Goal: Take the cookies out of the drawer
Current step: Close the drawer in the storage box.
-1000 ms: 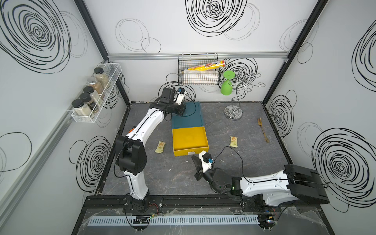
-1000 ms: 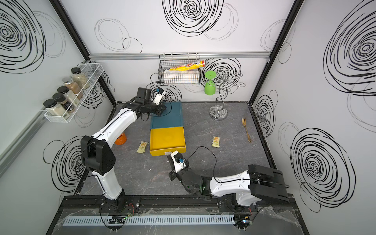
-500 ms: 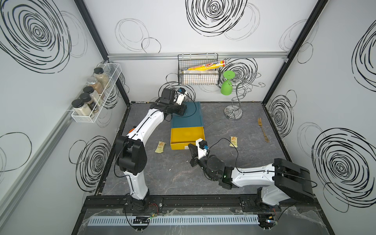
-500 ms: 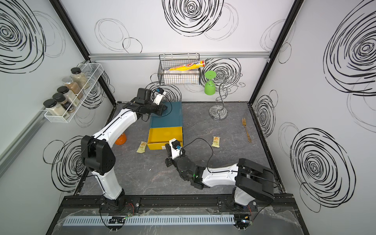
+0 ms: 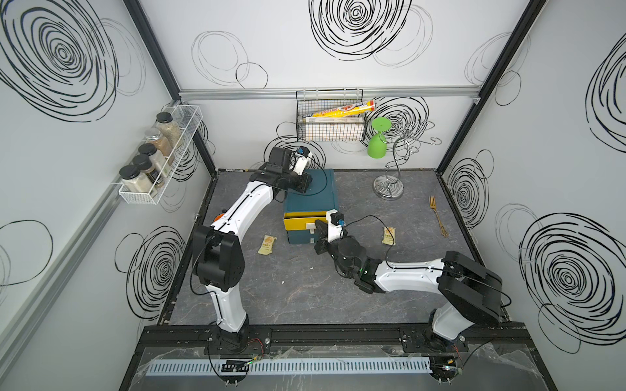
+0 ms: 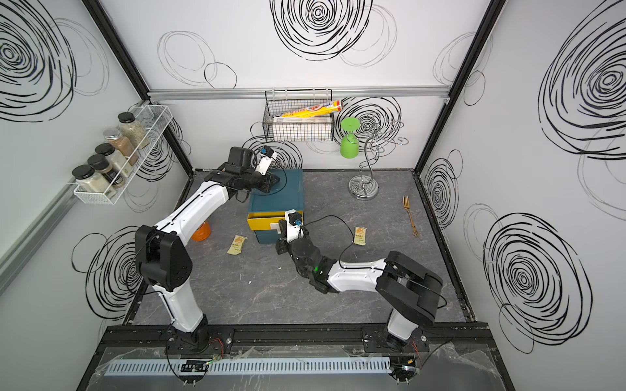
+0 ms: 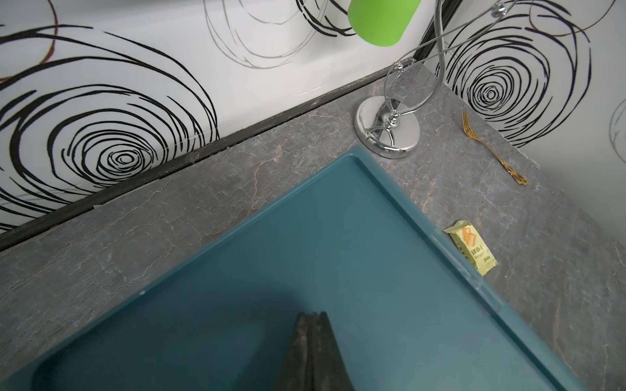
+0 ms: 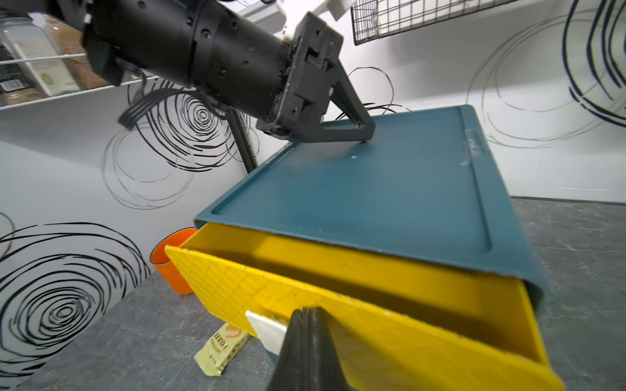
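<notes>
Lying flat on the desk [image 5: 305,298], two cookies are outside the drawer [image 5: 294,224] in both top views. Cookie A [image 5: 267,244] sits left of frame centre, near the teal cabinet [image 5: 313,194] but apart from it. Its long axis runs nearly top-to-bottom of the frame, with the upper end tilted slightly right. Cookie B [image 5: 389,235] sits right of frame centre, well apart from the cabinet, its long axis almost vertical in the frame. Each is a small, flat, pale yellow rectangular packet with orange print and crimped short ends. The yellow drawer stands slightly pulled out of the cabinet, at frame centre. The left end effector [image 5: 306,181] is fully closed and holds nothing; its tip rests on the cabinet top. The right end effector [image 5: 318,227] is fully closed on nothing; its tips sit against the drawer front, beside the white handle [image 8: 266,326].
</notes>
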Available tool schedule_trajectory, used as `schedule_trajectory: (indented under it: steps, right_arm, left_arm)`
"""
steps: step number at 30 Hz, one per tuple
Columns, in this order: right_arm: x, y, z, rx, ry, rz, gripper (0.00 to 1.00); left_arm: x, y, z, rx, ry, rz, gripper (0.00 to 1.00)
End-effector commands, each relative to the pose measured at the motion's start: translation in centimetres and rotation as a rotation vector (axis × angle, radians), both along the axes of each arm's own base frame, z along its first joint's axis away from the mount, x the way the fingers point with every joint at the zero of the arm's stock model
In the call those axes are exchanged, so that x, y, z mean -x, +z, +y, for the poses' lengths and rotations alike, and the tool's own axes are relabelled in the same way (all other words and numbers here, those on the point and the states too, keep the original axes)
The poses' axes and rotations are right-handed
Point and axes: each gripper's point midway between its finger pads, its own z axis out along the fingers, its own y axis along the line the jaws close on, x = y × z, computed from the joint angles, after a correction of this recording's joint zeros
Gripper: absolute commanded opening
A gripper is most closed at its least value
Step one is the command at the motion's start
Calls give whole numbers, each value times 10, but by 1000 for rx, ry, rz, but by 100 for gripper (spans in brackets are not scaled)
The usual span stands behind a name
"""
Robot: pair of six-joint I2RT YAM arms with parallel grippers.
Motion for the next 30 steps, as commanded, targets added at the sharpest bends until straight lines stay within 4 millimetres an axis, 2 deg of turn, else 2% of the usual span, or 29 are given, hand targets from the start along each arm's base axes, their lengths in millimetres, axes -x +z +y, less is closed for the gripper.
schedule_trajectory:
  steps: [1, 7, 11, 15, 18, 21, 25, 26, 27, 29, 30]
  right_arm:
    - [-11, -21, 5, 45, 0, 50, 0]
    - [-20, -29, 13, 23, 32, 78, 0]
    - [-18, -36, 8, -9, 46, 110, 2]
    - [4, -27, 0, -98, 135, 133, 24]
    - [32, -24, -6, -225, 251, 204, 33]
    - [56, -31, -13, -365, 329, 316, 43]
    - [72, -27, -16, -562, 399, 401, 56]
    - [73, -27, -15, -615, 410, 428, 59]
    - [73, -30, -15, -657, 415, 453, 60]
    - [73, -32, -13, -774, 436, 502, 63]
    - [72, -33, -12, -825, 445, 516, 63]
  left_arm:
    - [20, -51, 2, -38, -10, 167, 0]
    - [25, -53, 2, -27, -15, 178, 0]
    - [28, -53, 2, -21, -14, 184, 0]
    - [32, -57, 4, -16, -7, 189, 0]
    - [33, -60, 6, -15, 2, 196, 0]
    - [30, -59, 9, -2, 23, 203, 0]
    - [26, -53, 13, 9, 51, 199, 0]
    - [24, -50, 14, 14, 62, 193, 5]
    - [23, -46, 14, 25, 67, 190, 15]
    - [21, -34, 13, 53, 75, 170, 45]
    - [20, -28, 14, 60, 84, 158, 55]
